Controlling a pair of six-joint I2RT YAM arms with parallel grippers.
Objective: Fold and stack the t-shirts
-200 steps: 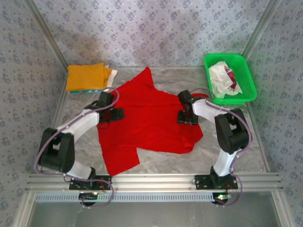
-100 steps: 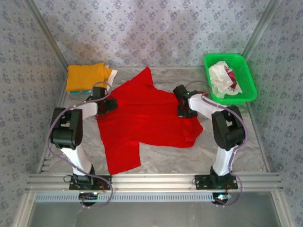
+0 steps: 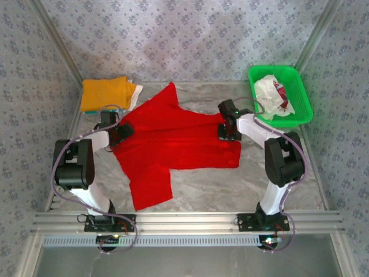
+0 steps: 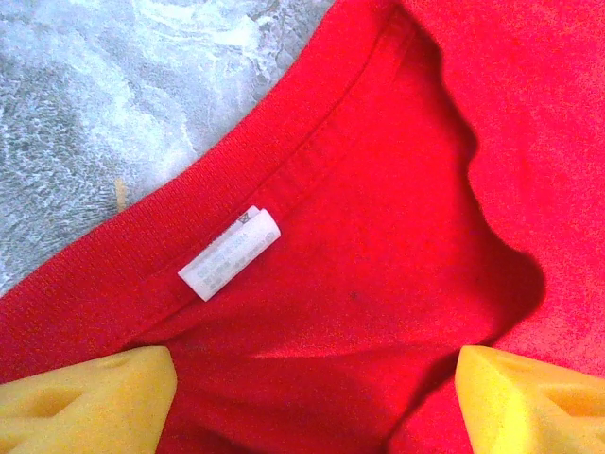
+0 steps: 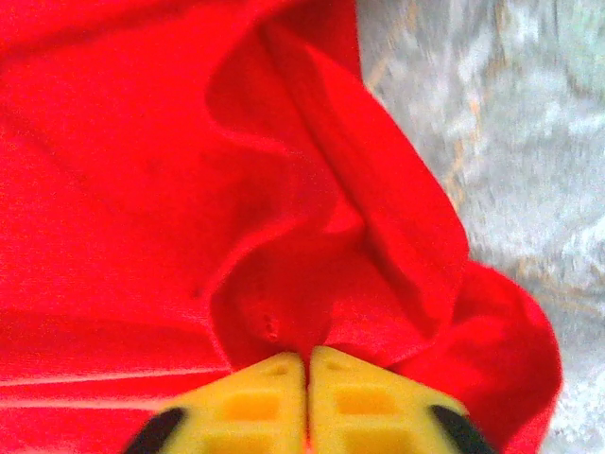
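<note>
A bright red cloth t-shirt is spread on the marbled table, pinched at its right edge by the right gripper; the left gripper is held open above its collar.

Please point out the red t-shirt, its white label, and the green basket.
red t-shirt (image 3: pixel 184 144): top view, middle of the spread cloth.
white label (image 4: pixel 230 253): left wrist view, centre of the tag.
green basket (image 3: pixel 302 95): top view, its right wall.

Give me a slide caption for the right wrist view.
Right tool pinching a fold of the red t-shirt on the table.
</note>
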